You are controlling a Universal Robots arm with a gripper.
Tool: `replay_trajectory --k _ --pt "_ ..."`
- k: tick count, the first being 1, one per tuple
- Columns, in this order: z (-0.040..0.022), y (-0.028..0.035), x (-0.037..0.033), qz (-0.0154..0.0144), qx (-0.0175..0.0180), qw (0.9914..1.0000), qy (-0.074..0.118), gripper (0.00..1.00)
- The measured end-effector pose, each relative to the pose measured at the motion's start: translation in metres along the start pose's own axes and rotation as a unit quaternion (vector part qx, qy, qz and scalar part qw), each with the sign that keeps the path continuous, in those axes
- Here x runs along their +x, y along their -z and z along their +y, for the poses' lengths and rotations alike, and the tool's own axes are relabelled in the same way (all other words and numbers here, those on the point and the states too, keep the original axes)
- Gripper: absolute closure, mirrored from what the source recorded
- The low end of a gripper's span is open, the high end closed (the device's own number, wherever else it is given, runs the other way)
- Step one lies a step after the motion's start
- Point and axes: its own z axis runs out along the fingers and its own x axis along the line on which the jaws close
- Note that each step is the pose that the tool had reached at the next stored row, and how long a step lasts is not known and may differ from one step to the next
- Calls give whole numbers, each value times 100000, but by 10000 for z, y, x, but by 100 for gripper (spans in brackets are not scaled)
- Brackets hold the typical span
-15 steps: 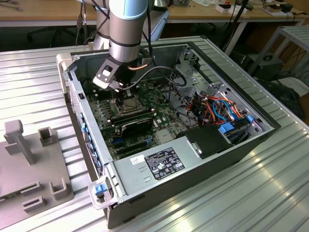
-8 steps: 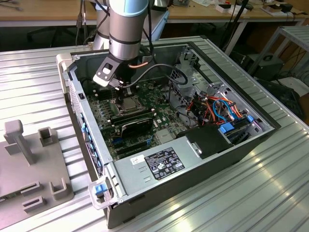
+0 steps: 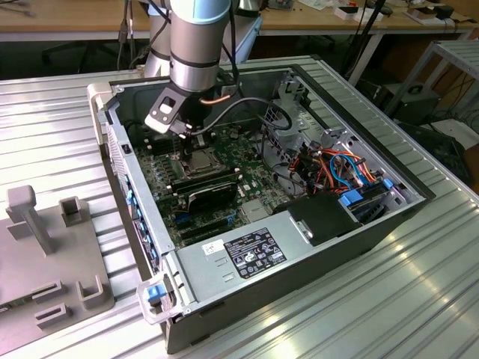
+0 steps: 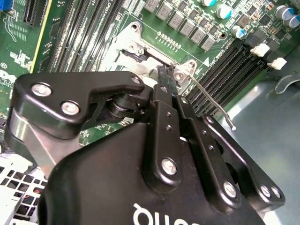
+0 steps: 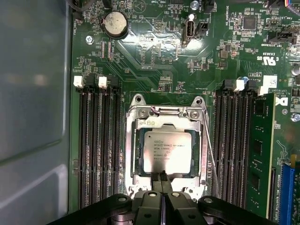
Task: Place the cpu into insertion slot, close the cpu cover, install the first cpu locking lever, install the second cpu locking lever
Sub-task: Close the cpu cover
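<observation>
The cpu (image 5: 167, 152), a small square chip with a dull silver top, lies flat in its socket on the green board; the exterior view shows the cpu (image 3: 203, 159) right below the arm's tool. The cpu cover (image 5: 131, 150), a grey metal frame with a square window, lies down around it. My gripper (image 5: 162, 177) is shut, with its tips at the cover's near edge over the socket. In the second wrist view the gripper (image 4: 164, 77) points down at the socket's corner. A thin wire locking lever (image 4: 211, 101) stands free beside it, its hooked end in the air.
Black memory slots (image 5: 96, 145) flank the socket, with one memory stick (image 5: 256, 150) fitted. A coin cell (image 5: 116, 23) sits further along the board. The case wall (image 5: 33, 117) runs close by. A black card (image 3: 213, 196), power supply (image 3: 247, 250) and cables (image 3: 337, 164) fill the case.
</observation>
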Motion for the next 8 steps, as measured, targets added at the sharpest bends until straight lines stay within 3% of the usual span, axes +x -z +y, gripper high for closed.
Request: replay_trajectory --k 6,8 --pt "0 125 10 -6 -1 100000 3 89" --pt "-4 125 11 8 -12 100000 -9 89"
